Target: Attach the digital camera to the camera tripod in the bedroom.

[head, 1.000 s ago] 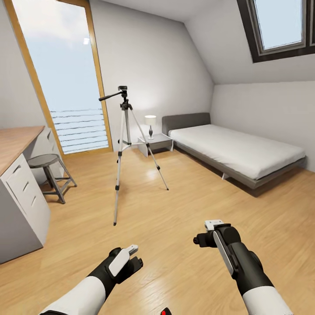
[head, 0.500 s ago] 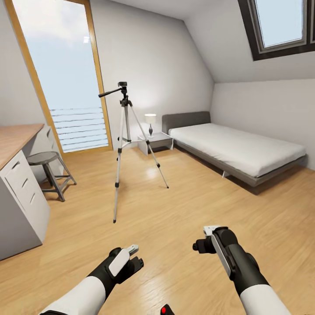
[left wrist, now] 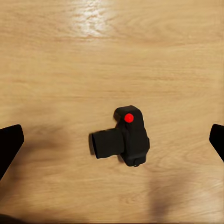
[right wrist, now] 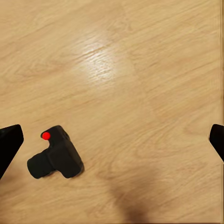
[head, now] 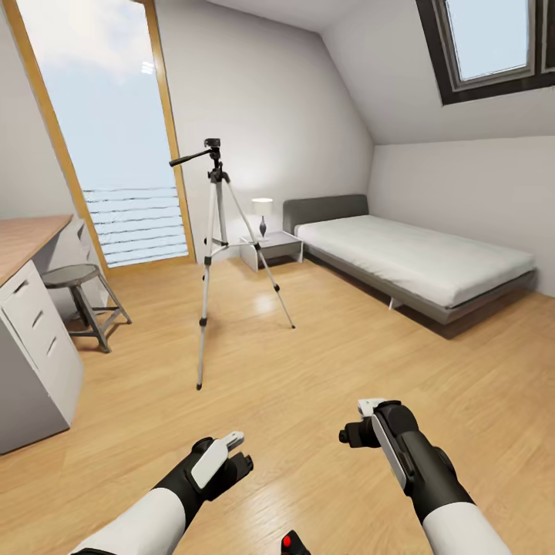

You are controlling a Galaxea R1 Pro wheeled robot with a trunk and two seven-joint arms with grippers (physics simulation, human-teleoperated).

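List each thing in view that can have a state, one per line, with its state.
Camera: lying on the wood floor, unheld, red button showing.
Tripod: standing upright, legs spread, nothing mounted on its head.
Left gripper: open, empty, above the camera.
Right gripper: open, empty.
Lamp: lit, on the bedside table.
Stool: upright beside the desk.
Bed: made, nothing on it.

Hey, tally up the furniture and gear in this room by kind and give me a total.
Camera tripod: 1
Digital camera: 1
Bed: 1
Stool: 1
Desk: 1
Nightstand: 1
Lamp: 1
Total: 7
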